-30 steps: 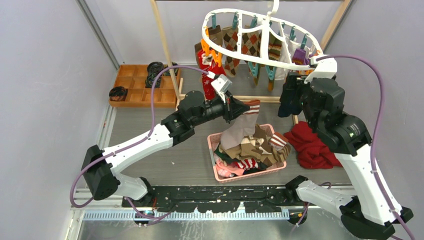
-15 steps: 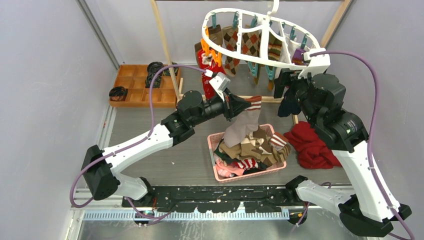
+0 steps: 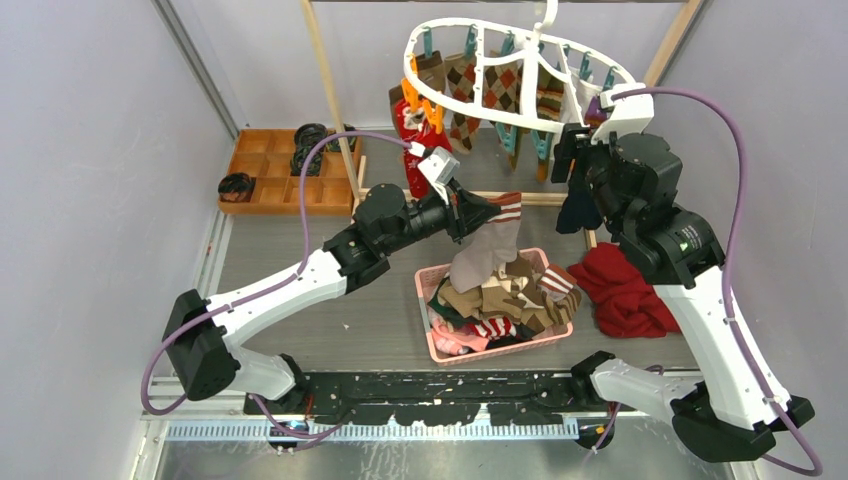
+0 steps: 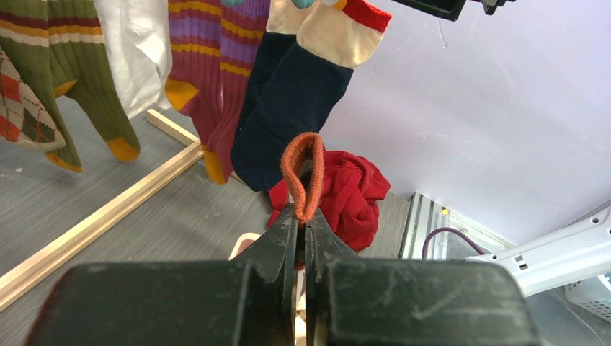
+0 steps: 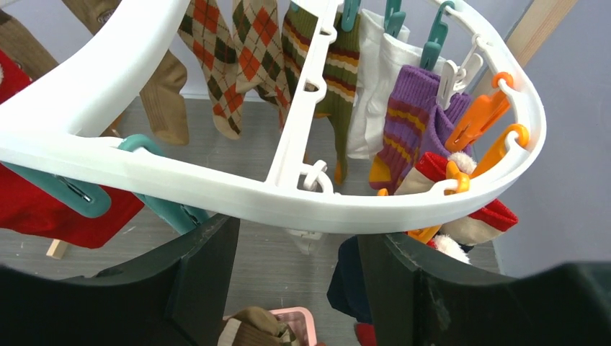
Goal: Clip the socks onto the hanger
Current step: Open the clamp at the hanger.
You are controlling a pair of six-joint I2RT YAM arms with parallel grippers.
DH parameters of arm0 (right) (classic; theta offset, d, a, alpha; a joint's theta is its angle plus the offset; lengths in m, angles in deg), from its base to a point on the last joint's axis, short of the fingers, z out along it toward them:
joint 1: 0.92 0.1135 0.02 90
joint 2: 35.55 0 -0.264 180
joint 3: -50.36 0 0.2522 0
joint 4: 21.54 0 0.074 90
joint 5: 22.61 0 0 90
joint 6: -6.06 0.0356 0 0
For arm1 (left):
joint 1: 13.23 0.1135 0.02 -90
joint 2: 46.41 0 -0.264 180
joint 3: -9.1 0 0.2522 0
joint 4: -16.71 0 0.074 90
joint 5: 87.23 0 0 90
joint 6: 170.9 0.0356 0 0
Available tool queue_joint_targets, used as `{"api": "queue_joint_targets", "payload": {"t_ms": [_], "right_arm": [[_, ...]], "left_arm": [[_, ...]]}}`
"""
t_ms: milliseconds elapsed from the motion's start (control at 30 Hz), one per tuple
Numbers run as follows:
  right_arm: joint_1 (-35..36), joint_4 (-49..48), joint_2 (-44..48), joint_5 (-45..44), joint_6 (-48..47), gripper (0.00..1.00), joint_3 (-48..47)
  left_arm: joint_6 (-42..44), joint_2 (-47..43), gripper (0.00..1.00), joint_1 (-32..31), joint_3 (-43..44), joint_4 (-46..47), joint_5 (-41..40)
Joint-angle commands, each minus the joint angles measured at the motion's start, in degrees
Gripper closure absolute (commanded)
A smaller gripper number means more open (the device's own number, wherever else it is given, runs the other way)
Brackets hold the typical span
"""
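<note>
The left pincer is clenched on the sock at its cuff, and the soft, light fabric droops below it. The right pincer gapes under the hanger, seemingly holding nothing.

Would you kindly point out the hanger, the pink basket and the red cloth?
hanger (image 5: pixel 238 196): right wrist view, white frame's near rim.
pink basket (image 3: pixel 424 300): top external view, its left rim.
red cloth (image 3: pixel 620 290): top external view, middle of heap.

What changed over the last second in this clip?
The right gripper moved up and left, its open jaws now close to the rim of the hanger. No grasp or release shows. The left gripper stayed put, jaws shut on a sock dangling above the pink basket; the clipped socks did not move.
</note>
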Motion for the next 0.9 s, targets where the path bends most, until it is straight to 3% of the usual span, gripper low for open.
{"api": "queue_joint_targets", "payload": {"t_ms": [0,333,867], "right_arm": [[-0.3,-4.9,0.2,-1.6,-2.2,0.34,-1.1],[-0.4,-8.2,-0.1,-1.9,-2.3,0.42,0.6],[-0.4,-9.4,2.5,-6.1,-4.3,0.44,3.1]], "left_arm": [[1.4,-1.7,1.0,0.1,0.0,2.9,-0.5],[2.1,-1.7,1.0,0.4,0.6,2.6,-0.3],[1.4,-1.0,1.0,0.5,1.4,2.9,0.2]]}}
